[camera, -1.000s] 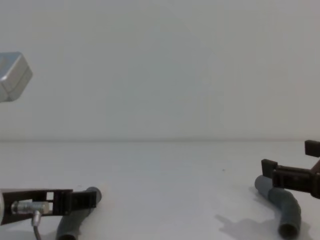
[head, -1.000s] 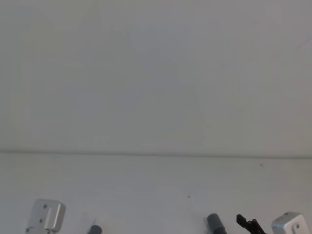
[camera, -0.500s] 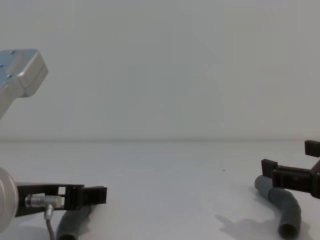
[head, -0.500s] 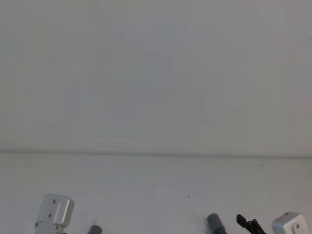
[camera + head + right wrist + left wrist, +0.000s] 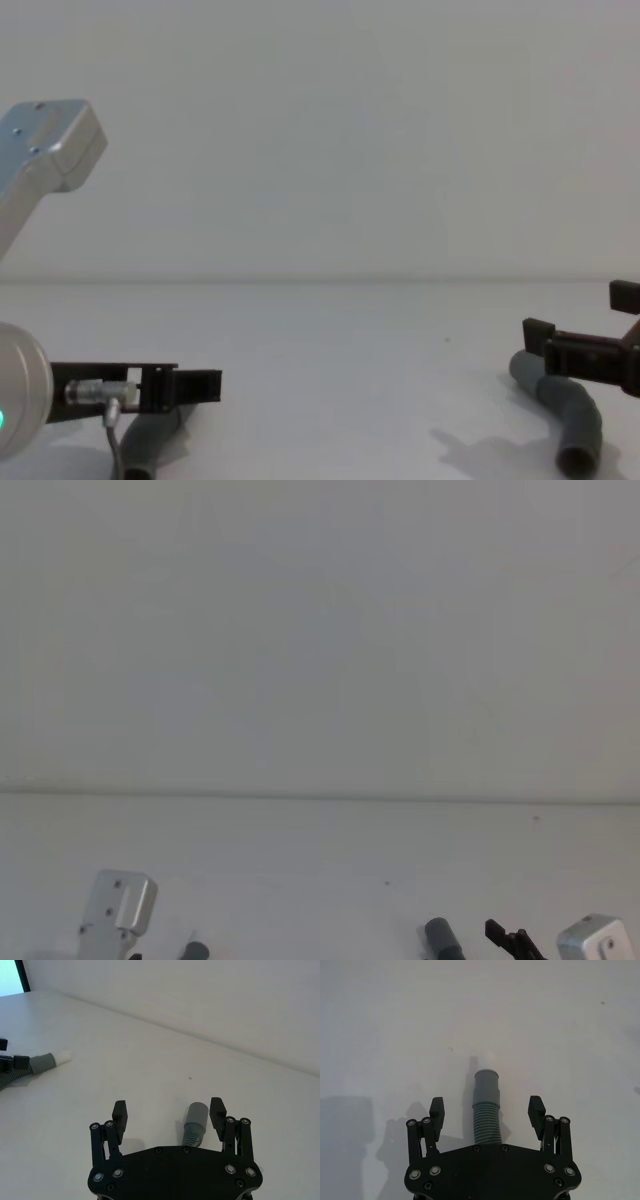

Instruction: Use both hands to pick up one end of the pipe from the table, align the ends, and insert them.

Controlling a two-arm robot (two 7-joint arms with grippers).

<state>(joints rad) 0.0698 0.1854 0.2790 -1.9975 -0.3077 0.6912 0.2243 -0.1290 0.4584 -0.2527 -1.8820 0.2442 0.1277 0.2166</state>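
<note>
Straddling the white-tipped hose piece on the desk dead centre with the left tool, fingers apart, long axis running straight ahead between them, and bracketing the plain-cuffed hose piece off-centre with the right tool, equally apart, near one finger, probably needing a sideways nudge.

Soft, even light falls bright but without glare on the white counter. In the left wrist view the left hand throws a broad, pale grey shadow onto the counter beside it. In the chest view a faint, soft-edged shadow lies just left of the right pipe piece. A bright patch glows beyond the counter in the right wrist view.
</note>
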